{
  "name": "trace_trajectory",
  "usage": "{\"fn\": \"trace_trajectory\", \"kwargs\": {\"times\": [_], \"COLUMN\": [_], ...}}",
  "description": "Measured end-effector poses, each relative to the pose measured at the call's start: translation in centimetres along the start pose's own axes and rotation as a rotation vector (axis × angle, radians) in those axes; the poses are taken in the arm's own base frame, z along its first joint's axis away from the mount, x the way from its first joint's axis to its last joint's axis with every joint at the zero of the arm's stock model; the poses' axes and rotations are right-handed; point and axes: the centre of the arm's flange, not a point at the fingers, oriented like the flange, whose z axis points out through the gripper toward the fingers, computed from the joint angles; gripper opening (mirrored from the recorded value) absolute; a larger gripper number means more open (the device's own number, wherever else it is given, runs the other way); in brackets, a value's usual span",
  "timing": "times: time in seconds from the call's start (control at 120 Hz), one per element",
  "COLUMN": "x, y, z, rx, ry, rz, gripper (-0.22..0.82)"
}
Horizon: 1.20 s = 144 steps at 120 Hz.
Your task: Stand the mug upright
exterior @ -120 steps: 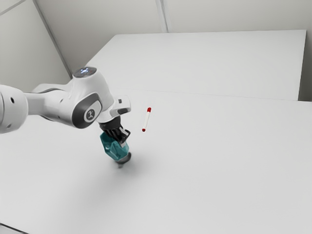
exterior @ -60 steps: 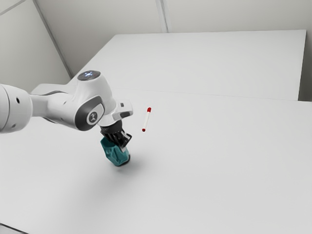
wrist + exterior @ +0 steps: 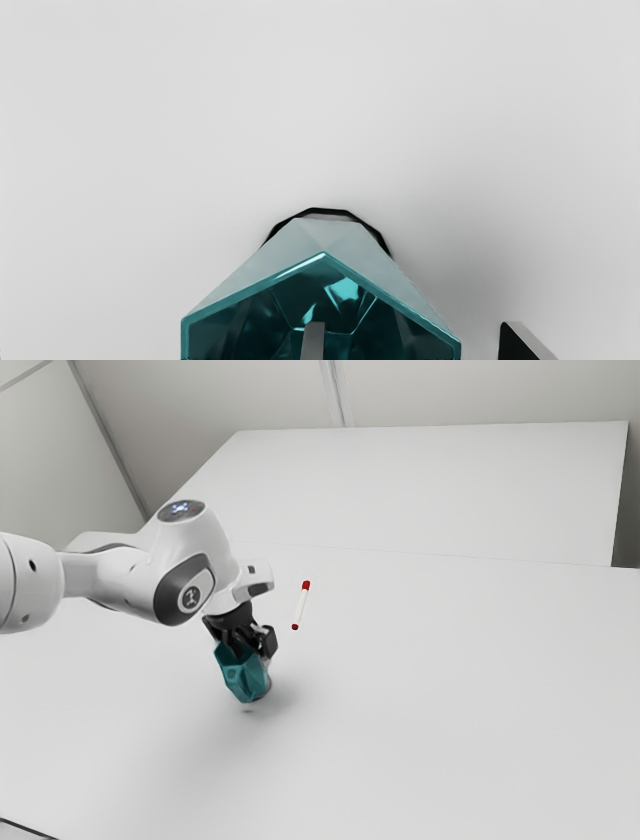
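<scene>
Tool fingers were spread wide, one inside the tilted mug, one outside, near the marker, toward the exterior view's right. If the inner finger were withdrawn aslant, the mug might be snagged and toppled onto the desk.

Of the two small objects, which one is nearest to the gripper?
The teal mug: it is right at the gripper. The white marker with red ends lies apart from both, toward the exterior view's right.
</scene>
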Motion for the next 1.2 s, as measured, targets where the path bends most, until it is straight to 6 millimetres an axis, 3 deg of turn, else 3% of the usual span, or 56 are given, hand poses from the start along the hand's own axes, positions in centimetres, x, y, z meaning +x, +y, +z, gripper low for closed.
{"fn": "trace_trajectory", "kwargs": {"times": [0.25,0.367,0.825,1.2], "x": [0.4,1.8,7.0,7.9], "y": [0.0,0.3,0.1,-0.1], "z": [-2.6,-5.2,-15.1,-22.3], "rx": [0.000,-0.003,-0.049,-0.049], "ry": [0.049,0.068,-0.016,-0.053], "rz": [-0.006,-0.004,-0.029,-0.022], "gripper": [0.51,0.54,0.58,0.59]}}
